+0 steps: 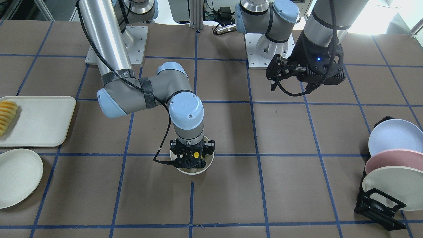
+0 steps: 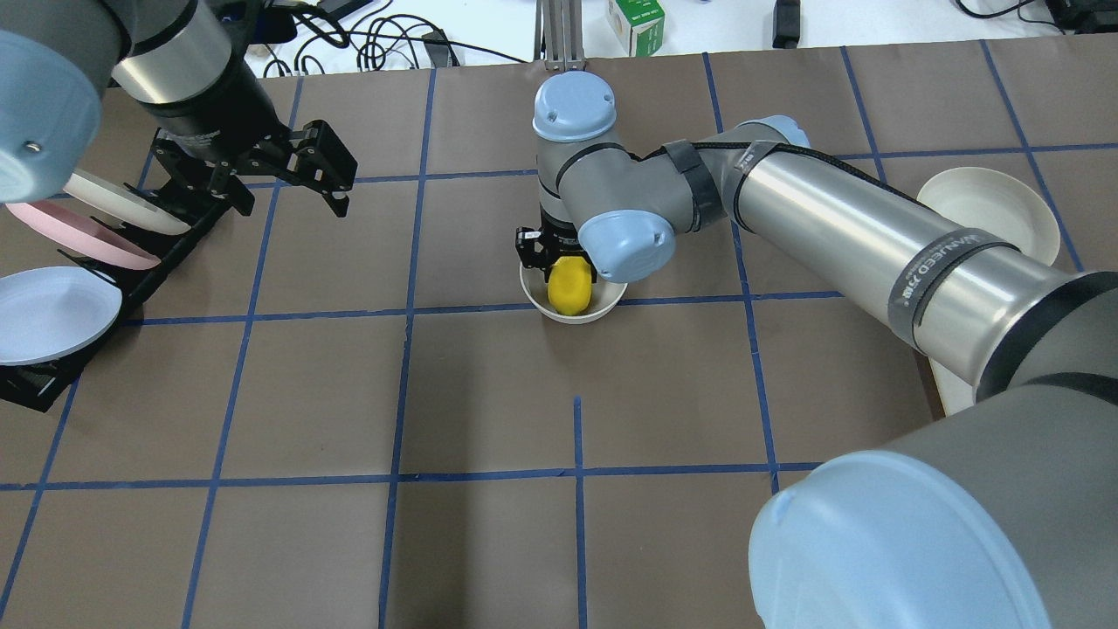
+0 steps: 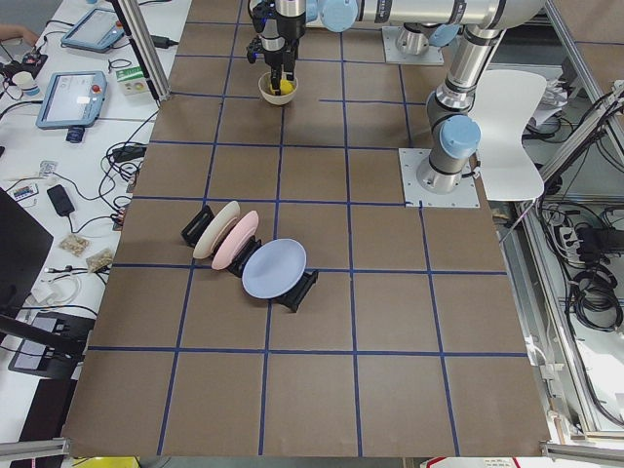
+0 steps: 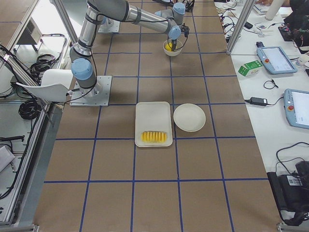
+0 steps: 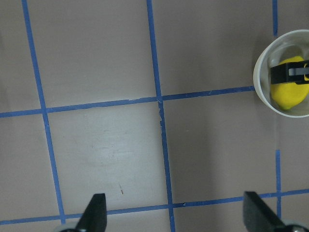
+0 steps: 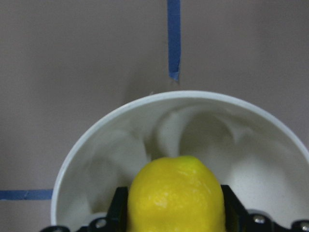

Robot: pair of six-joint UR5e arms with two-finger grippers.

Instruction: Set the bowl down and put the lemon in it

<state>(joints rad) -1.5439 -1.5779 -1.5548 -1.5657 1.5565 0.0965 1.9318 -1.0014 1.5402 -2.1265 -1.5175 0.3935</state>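
The off-white bowl (image 2: 572, 318) stands on the brown table near its middle. It also shows in the front view (image 1: 193, 171), the left wrist view (image 5: 260, 82) and the right wrist view (image 6: 96, 145). The yellow lemon (image 2: 569, 286) is inside the bowl's rim, between the opening fingers of my right gripper (image 2: 559, 262), which points straight down into the bowl. The lemon fills the bottom of the right wrist view (image 6: 176, 188); whether it touches the bowl's floor is hidden. My left gripper (image 2: 327, 175) is open and empty, raised above the table well off to the left (image 1: 275, 74).
A black rack (image 1: 376, 205) with blue, pink and off-white plates stands on the table's left half. A cream tray (image 1: 39, 122) with a ridged golden bread roll and a flat off-white plate (image 1: 18, 177) lie on the right half.
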